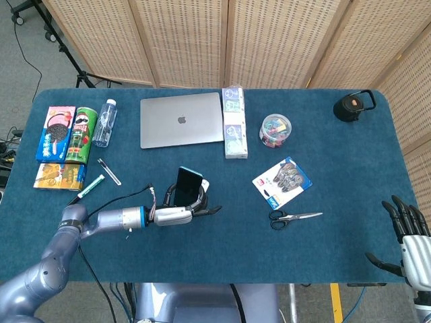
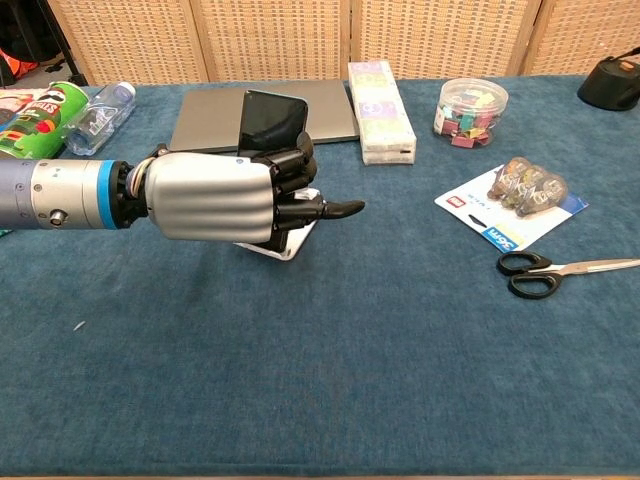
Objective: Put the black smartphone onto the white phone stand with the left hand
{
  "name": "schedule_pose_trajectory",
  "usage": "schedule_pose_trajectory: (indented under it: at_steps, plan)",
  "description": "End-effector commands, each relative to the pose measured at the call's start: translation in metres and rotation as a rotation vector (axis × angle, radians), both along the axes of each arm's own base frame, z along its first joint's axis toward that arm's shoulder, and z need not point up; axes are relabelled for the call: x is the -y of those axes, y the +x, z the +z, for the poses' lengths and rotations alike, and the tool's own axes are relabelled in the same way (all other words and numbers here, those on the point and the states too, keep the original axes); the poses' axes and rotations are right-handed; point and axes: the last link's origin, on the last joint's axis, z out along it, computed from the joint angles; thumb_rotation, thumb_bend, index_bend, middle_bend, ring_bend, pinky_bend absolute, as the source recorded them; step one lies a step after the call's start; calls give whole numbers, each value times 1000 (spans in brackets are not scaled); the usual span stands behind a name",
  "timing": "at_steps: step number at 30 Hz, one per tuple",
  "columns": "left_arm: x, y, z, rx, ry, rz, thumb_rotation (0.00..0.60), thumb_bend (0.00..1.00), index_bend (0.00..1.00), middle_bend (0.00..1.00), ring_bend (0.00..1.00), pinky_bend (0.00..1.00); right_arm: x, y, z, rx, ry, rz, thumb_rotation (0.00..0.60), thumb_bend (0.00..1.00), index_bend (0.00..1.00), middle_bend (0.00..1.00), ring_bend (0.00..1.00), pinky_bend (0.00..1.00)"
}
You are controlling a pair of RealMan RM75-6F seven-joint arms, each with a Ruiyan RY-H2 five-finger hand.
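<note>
My left hand (image 2: pixel 215 197) (image 1: pixel 176 214) grips the black smartphone (image 2: pixel 272 122) (image 1: pixel 189 184), which stands upright with its top leaning back. Under the hand sits the white phone stand (image 2: pixel 290 243) (image 1: pixel 205 184), mostly hidden behind the knuckles; its front lip and right side show. The phone's lower end is hidden by my fingers, so I cannot tell whether it rests in the stand. One finger points out to the right. My right hand (image 1: pixel 407 232) hangs off the table's near right corner, fingers spread and holding nothing.
A closed laptop (image 1: pixel 180 119) lies behind the phone. A long box (image 2: pixel 379 97), a jar of clips (image 2: pixel 470 108), a tape pack (image 2: pixel 515 201) and scissors (image 2: pixel 560 273) lie to the right. Snack packs, a bottle (image 1: pixel 104 122) and pens (image 1: pixel 108 171) lie on the left.
</note>
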Motion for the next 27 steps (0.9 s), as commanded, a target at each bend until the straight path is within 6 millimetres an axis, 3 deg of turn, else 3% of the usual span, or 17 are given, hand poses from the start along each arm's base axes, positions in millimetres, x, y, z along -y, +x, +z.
schedule_pose_trajectory:
  at_steps: [1, 14, 21, 27]
  plan:
    - [1, -1, -1, 1, -3, 2, 600, 92, 231, 0, 312, 318, 0, 0, -1, 2, 5, 0, 600, 0, 0, 0, 0, 0]
    - [0, -1, 6, 49, 0, 33, 600, 2, 82, 0, 222, 298, -1, 1, 0, 7, 9, 3, 600, 0, 0, 0, 0, 0]
    - [6, 1, 40, 192, -56, 36, 600, 0, 5, 0, 106, 288, -3, 1, 1, 8, 17, 0, 600, 0, 0, 0, 0, 0]
    - [26, -9, 89, 487, -139, 192, 600, 0, 0, 0, 21, 238, -5, 3, 1, 12, 23, 8, 600, 0, 0, 0, 0, 0]
